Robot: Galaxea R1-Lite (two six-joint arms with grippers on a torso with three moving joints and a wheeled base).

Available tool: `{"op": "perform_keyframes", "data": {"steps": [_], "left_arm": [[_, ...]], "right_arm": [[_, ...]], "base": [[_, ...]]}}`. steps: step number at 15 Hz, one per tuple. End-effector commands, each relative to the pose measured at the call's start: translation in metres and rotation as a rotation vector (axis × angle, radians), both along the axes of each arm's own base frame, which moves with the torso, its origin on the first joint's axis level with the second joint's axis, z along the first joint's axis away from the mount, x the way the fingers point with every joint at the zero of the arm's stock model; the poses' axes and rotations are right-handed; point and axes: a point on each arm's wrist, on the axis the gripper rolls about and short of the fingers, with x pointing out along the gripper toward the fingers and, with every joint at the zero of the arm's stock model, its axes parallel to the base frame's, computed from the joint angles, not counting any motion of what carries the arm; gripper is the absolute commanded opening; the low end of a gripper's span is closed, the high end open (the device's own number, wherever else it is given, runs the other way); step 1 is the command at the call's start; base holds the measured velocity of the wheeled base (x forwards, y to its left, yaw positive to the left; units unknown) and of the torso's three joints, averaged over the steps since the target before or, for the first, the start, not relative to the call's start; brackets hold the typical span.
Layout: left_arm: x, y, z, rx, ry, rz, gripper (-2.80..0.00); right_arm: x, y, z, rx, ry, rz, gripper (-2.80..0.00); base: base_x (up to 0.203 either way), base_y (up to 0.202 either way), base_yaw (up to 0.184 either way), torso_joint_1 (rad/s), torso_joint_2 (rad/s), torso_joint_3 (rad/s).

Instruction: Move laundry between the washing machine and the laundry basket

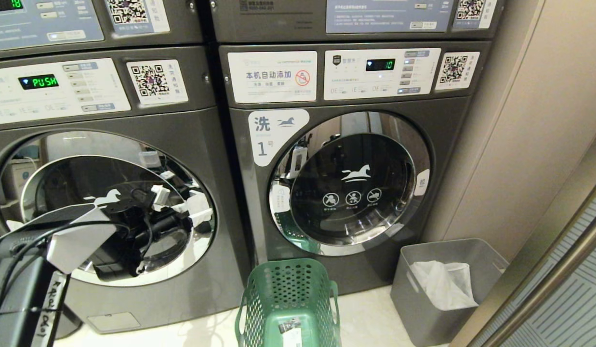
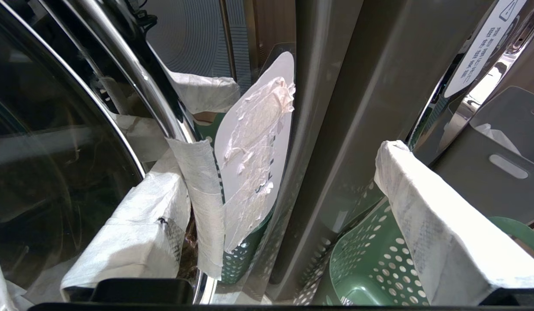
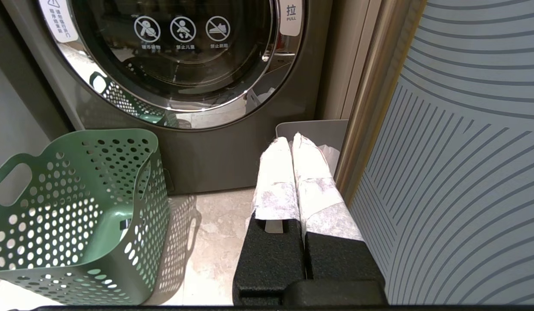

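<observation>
I am reaching my left jaws, spread wide and empty, toward the left washer door's edge; opening it comes next, I judge. Right jaws are hanging closed, empty. The basket is standing on the floor in front of the right washer.

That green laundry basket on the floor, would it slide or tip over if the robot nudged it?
The green laundry basket looks like thin perforated plastic and nearly empty, so probably light. It stands on smooth pale floor tiles, so a nudge would likely slide it. It is fairly tall for its base, so a push near the rim might tip it.
</observation>
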Motion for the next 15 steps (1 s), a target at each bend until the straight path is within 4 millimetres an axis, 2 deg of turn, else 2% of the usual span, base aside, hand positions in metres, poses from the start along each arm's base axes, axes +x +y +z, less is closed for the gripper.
{"op": "perform_keyframes", "data": {"steps": [1, 4, 10, 15], "left_arm": [[0.003, -0.004, -0.003, -0.002, 0.003, -0.01, 0.0], [0.006, -0.01, -0.004, -0.003, -0.002, -0.029, 0.0], [0.007, -0.049, -0.003, 0.0, -0.023, -0.192, 0.0], [0.004, -0.063, -0.004, 0.001, -0.025, -0.267, 0.0]], "right_arm": [[0.0, 0.0, 0.0, 0.0, 0.0, 0.0, -2.8], [0.0, 0.0, 0.0, 0.0, 0.001, 0.0, -2.8], [0.0, 0.0, 0.0, 0.0, 0.001, 0.0, -2.8], [0.0, 0.0, 0.0, 0.0, 0.001, 0.0, -2.8]], "base": [[0.0, 0.0, 0.0, 0.0, 0.0, 0.0], [0.0, 0.0, 0.0, 0.0, 0.0, 0.0], [0.0, 0.0, 0.0, 0.0, 0.0, 0.0], [0.0, 0.0, 0.0, 0.0, 0.0, 0.0]]}}
